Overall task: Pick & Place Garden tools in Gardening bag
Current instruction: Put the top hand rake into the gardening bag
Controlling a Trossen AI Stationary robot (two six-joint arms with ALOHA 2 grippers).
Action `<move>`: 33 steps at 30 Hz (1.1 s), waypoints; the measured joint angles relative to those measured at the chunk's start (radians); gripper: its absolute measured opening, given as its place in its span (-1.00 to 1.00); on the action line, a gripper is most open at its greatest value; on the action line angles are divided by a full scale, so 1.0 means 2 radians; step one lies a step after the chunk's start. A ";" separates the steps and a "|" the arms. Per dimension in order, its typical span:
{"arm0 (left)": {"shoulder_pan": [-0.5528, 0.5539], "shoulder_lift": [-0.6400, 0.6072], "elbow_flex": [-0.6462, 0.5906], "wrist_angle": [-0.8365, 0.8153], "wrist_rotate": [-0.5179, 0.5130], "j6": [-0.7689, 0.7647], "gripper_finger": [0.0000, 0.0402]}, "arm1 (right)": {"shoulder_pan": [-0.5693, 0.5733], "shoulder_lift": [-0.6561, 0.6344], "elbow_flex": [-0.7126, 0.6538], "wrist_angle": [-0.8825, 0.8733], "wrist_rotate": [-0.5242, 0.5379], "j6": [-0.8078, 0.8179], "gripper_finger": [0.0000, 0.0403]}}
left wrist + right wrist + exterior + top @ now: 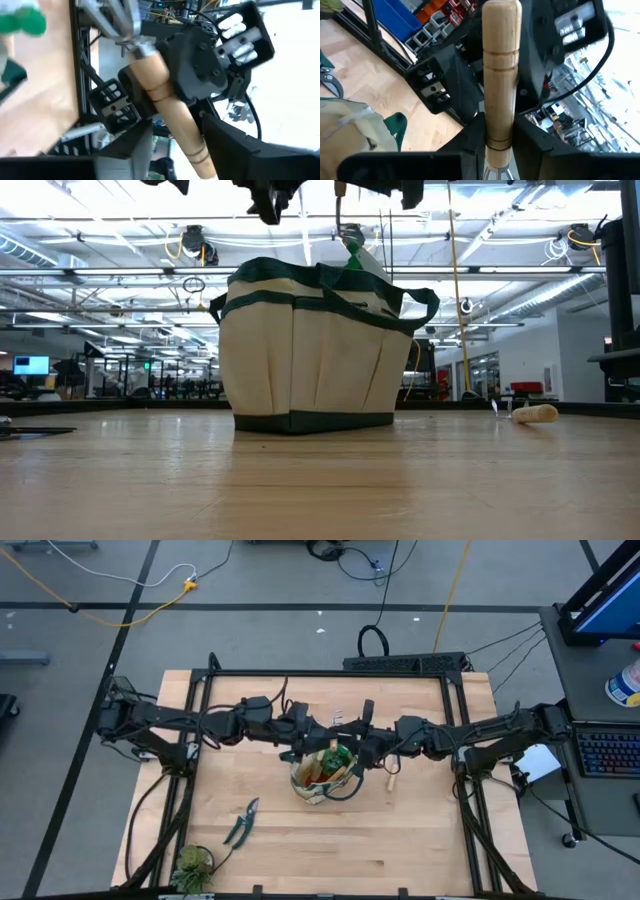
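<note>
The beige gardening bag [322, 778] with green trim stands mid-table, with a green spray bottle top [352, 258] and other tools in it. Above it my two grippers meet around a wooden-handled tool [499, 75] with a grey metal head [112, 17]. My right gripper [500, 140] is shut on the handle. My left gripper [185, 150] is open; its fingers stand on either side of the handle's free end, with a gap showing on one side. Pruning shears [241, 822] lie flat on the table near the bag's left. Another wooden-handled tool [392, 778] lies right of the bag. My right gripper pinches the wooden handle between its two fingers near the metal-head end [497, 142]. It comes in level from the table's right, with the fingers across the handle. The tool is lifted clear, above the bag's open top.
A small leafy plant [190, 865] sits at the near left corner of the table. Black frame rails [200, 710] run along the table's left, right and far sides. Bare wood lies in front of the bag [310, 350].
</note>
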 joint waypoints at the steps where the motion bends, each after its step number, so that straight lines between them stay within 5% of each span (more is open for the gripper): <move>1: 0.003 -0.001 0.000 0.000 0.000 0.014 -0.07 | -0.002 0.000 0.000 0.000 0.000 0.005 -0.70; 14: 0.086 -0.037 0.001 -0.001 0.030 0.204 0.08 | -0.010 -0.008 0.001 0.010 0.062 0.018 -0.70; 22: 0.152 -0.101 0.001 -0.073 0.067 0.375 -0.03 | -0.010 -0.045 0.001 0.020 0.061 0.140 -0.70; 33: 0.175 -0.206 0.000 -0.263 0.064 0.545 -0.17 | -0.010 -0.061 0.000 0.030 -0.071 0.415 -0.70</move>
